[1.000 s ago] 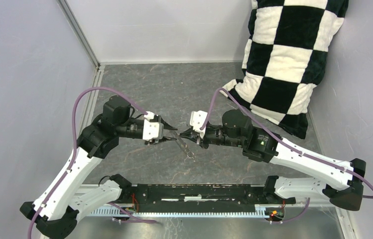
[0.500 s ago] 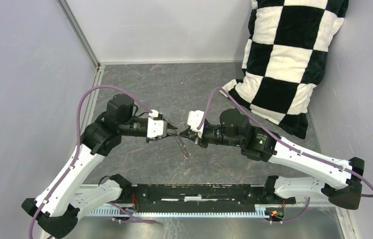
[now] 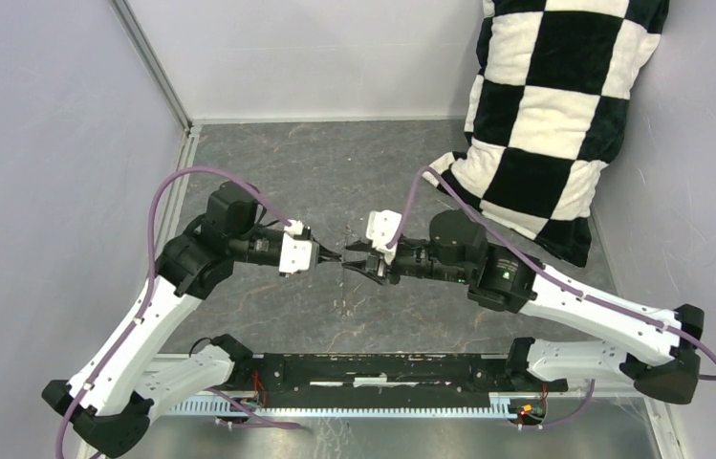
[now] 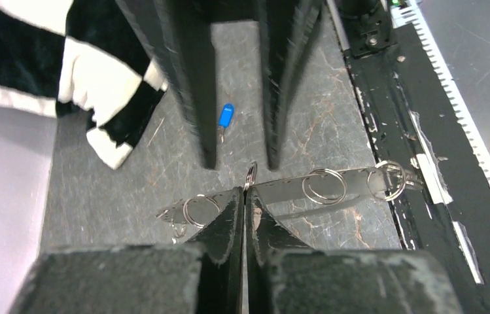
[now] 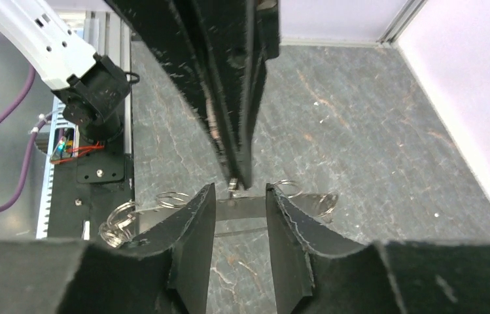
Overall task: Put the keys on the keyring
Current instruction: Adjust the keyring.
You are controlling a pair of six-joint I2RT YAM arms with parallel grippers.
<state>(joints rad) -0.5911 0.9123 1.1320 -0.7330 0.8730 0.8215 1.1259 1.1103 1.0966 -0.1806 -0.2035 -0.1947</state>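
My left gripper (image 4: 245,193) is shut on the keyring (image 4: 250,175), a small silvery ring seen edge-on at its fingertips. Just behind it hangs a thin grey strip (image 4: 333,186) carrying several silvery rings, a second thin strand of it just below. My right gripper (image 5: 241,196) is open and empty, tip to tip with the left fingers (image 5: 229,85), its jaws either side of the held ring (image 5: 232,185). In the top view the left gripper (image 3: 333,258) and right gripper (image 3: 354,265) meet mid-table. A blue-headed key (image 4: 226,116) lies on the floor beyond the right fingers (image 4: 193,78).
A black-and-white checked pillow (image 3: 554,115) leans in the far right corner. The black base rail (image 3: 382,368) runs along the near edge. Grey walls close in the left, back and right sides.
The right gripper's jaws have opened. The left gripper has closed and shifted a little. The thin strip that slanted down below the tips now shows only faintly from above.
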